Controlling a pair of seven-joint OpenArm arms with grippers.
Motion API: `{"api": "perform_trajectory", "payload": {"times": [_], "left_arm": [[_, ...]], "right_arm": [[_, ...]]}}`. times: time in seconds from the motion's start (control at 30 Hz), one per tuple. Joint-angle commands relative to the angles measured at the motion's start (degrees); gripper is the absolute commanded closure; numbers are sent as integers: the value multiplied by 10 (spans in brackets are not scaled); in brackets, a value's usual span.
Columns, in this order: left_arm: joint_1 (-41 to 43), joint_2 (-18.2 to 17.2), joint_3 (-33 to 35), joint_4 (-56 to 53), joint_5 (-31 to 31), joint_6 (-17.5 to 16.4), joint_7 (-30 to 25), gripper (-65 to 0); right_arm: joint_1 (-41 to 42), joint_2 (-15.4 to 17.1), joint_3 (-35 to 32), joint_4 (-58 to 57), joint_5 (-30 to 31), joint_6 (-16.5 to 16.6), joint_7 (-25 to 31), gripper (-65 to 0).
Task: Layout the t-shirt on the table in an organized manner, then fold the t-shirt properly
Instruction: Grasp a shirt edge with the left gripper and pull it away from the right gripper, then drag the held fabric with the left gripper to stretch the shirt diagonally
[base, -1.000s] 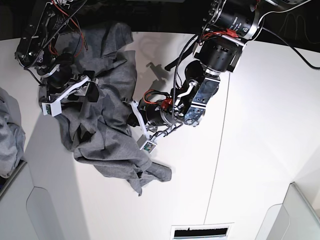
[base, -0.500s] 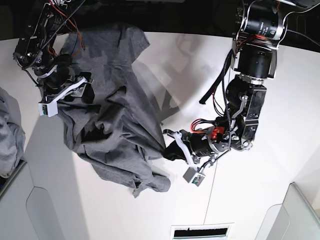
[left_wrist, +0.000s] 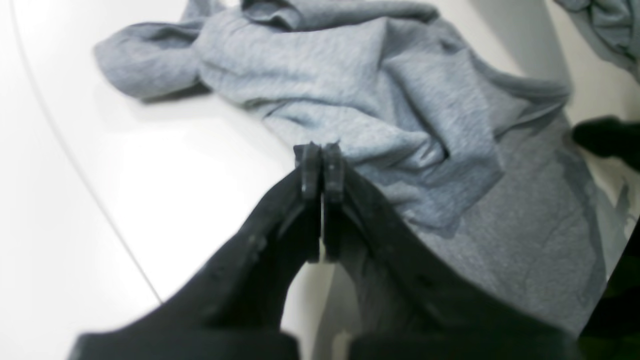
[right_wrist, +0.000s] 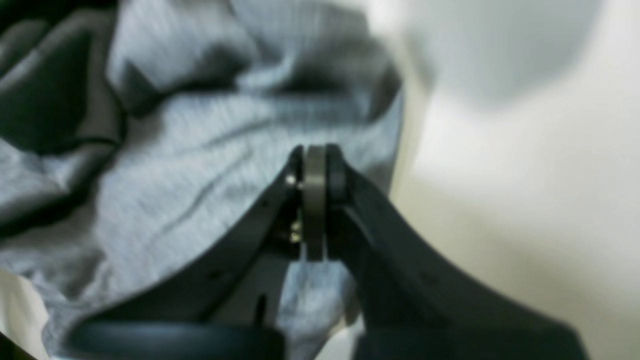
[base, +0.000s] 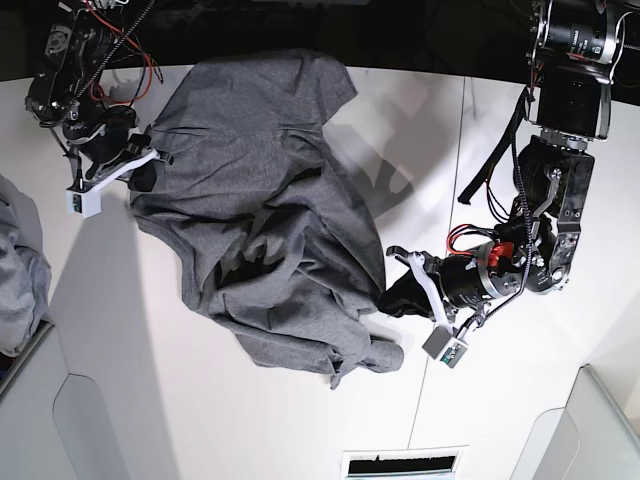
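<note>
In the left wrist view, the left gripper (left_wrist: 320, 165) has its two black fingers pressed tight together. Right past them the big, soft, dark grey cotton t-shirt (left_wrist: 400, 100) lies bunched up on the wide, flat, white table (left_wrist: 150, 175). From here I cannot see cloth between the tips.

In the right wrist view, the right gripper (right_wrist: 315, 165) is squeezed closed too. A thin grey strip sits between its fingers. I think that is a bit of the shirt, but the picture is blurry. Grey cloth (right_wrist: 200, 165) fills the space behind it, and bare table (right_wrist: 500, 200) shows off to one side.

In the base view, the t-shirt (base: 270, 230) is spread partway across the middle of the table (base: 300, 420), still full of wrinkles, with a lumpy wad at its near end. The left gripper (base: 395, 298) touches the shirt's edge on one side, and the cloth pulls toward it, so I think it is pinching that edge. The right gripper (base: 145, 165) is at the far edge on the other side. A paler bluish heap of cloth (base: 15, 270) sits apart at the table's edge.

The job right now looks like pulling the shirt flat. To do it well, both arms should pull away from each other slowly and evenly, low over the table. Both should hold tight so the cloth does not slip out. The lumpy wad needs opening before any folding.
</note>
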Motion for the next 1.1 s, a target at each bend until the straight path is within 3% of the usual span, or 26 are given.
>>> {"api": "perform_trajectory", "payload": {"times": [0.0,0.13,0.37,0.5,0.6,0.67,0.8,0.97,1.07], "left_arm": [[-7,-4,-2,10,-8,-4,-12,0],[4,-5,-2,10,-8,-5,-11,0],[7,-6,-5,10,-8,-14,-7,0],[7,-7,-45,10,-8,-17,28,0],[8,-31,-93,10,-12,-22,36,0],[15,-61,-120,10,-38,-23,38,0],[47,-110,-161,10,-116,-80,59,0],[97,-139,-166,10,-249,-80,111,0],[129,-139,-167,10,-281,-80,118,0]], "right_arm": [[9,1,0,21,22,13,4,0],[23,0,-4,30,60,32,9,0],[130,7,-69,-120,-58,27,51,0],[183,38,-95,-234,-98,27,50,0],[199,63,-98,-271,-98,22,50,0],[196,77,-98,-272,-98,12,49,0],[184,102,-98,-271,-76,15,48,0],[183,105,-98,-270,-61,16,40,0],[177,107,-98,-270,-61,16,10,0]]}}
